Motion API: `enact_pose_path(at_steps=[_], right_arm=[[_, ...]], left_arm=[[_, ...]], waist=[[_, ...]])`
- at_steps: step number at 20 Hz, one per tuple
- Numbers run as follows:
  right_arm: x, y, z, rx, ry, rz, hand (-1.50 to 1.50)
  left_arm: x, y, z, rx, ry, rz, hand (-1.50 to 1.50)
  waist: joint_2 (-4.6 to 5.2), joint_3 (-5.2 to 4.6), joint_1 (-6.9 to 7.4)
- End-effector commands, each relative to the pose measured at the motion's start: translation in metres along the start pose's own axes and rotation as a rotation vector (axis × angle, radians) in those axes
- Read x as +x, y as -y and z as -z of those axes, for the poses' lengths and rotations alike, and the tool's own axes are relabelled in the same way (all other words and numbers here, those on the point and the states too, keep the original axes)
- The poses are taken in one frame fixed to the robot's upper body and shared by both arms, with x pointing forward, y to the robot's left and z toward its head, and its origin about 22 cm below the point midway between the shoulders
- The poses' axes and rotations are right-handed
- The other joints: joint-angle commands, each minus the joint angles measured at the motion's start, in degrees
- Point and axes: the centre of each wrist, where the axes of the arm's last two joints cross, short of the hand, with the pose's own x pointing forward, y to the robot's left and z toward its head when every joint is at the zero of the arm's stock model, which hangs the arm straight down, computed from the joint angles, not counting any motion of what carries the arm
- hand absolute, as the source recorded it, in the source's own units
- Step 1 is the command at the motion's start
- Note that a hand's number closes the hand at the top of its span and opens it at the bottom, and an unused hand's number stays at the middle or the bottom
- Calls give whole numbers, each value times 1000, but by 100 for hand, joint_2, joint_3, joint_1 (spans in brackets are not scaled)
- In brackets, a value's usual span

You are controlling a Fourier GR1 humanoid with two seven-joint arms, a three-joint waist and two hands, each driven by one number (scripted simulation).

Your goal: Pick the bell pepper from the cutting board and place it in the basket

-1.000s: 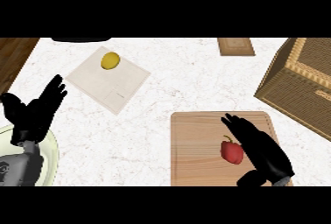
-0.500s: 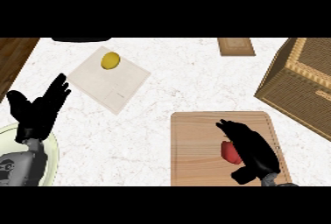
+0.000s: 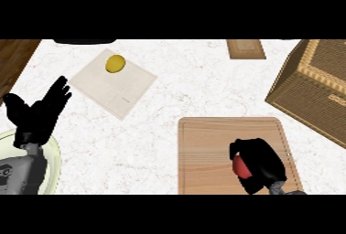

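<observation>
right hand (image 3: 258, 165): comes in from the lower edge, over the lower right part of the cutting board (image 3: 202, 146). Fingers bent down and wrapped over the bell pepper.
bell pepper (image 3: 239, 167): on the cutting board's lower right area, under the right hand. Only a red sliver shows at the hand's left side; palm and fingers hide the rest.
pepper contact: cannot tell whether it rests on the board or is clear of it.
cutting board: light wood, rounded corners, flat on the counter (image 3: 196, 96), lower centre-right of the view. Its bottom end is cut off by the view's edge.
basket (image 3: 317, 87): woven, brown, at the right edge, up and right of the board. Its near side runs close to the board's upper right corner, not on it. Partly out of view.
hand to basket: apart, with the board's bare upper half between them.
left hand (image 3: 37, 112): at the left edge, fingers straight and spread, pointing up-view. Holds nothing, resting.
left forearm (image 3: 15, 176): grey, lower left corner, overlapping a pale green plate (image 3: 54, 157).
cloth (image 3: 118, 89): beige square, turned diagonal, upper left of the counter, well apart from the board.
yellow fruit (image 3: 116, 63): small, oval, on the cloth's upper corner.
wood block (image 3: 245, 49): small, at the top edge, left of the basket.
counter: white, veined, with a dark wood strip (image 3: 15, 59) at the upper left corner.
</observation>
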Motion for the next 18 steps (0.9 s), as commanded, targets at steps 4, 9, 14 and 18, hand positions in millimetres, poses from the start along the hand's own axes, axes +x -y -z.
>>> enact_pose_path(at_steps=[4, 9, 14, 18], right_arm=[[6, -8, 11, 41, 4, -26, 150], [71, -3, 32, -69, -238, 314, 150], [110, 6, 44, -149, -308, 505, 150], [136, 39, 30, -387, -157, 725, 150]], left_arm=[[-1, 13, 6, -1, -1, -4, 0], [5, 2, 6, -9, 6, -5, 0], [1, 23, 6, -33, 16, 5, 0], [6, 16, 2, -31, 1, 11, 0]], waist=[[33, 35, -1], [67, 47, 114], [73, 46, 176], [24, 49, 177]])
